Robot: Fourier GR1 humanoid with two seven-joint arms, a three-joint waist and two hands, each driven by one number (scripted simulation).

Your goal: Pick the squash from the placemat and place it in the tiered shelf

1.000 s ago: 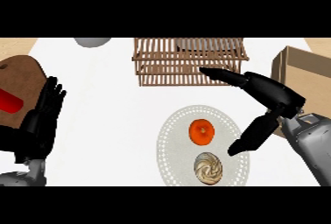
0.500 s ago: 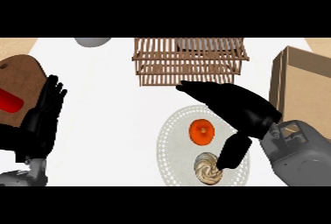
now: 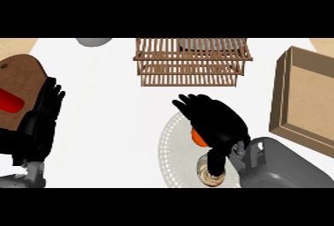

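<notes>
The orange squash [image 3: 197, 137] lies on the round white placemat [image 3: 172, 148], and only a sliver of it shows at the left edge of my right hand [image 3: 218, 121]. That hand hovers directly over it, fingers spread and pointing up-left and thumb hanging down. I cannot see any finger curled round the squash. The wooden tiered shelf [image 3: 192, 62] stands at the back, beyond the placemat. My left hand [image 3: 39, 121] rests open at the left edge, fingers up.
A beige swirled round thing [image 3: 210, 177] sits on the placemat's near part, under my thumb. A brown cutting board [image 3: 23, 75] with a red object [image 3: 9, 101] lies at the left. An open cardboard box [image 3: 306, 101] stands at the right, and a grey bowl [image 3: 94, 42] at the back.
My right hand has swung left and toward me, from beside the shelf to over the squash, now covering most of it. The left hand has not moved.
</notes>
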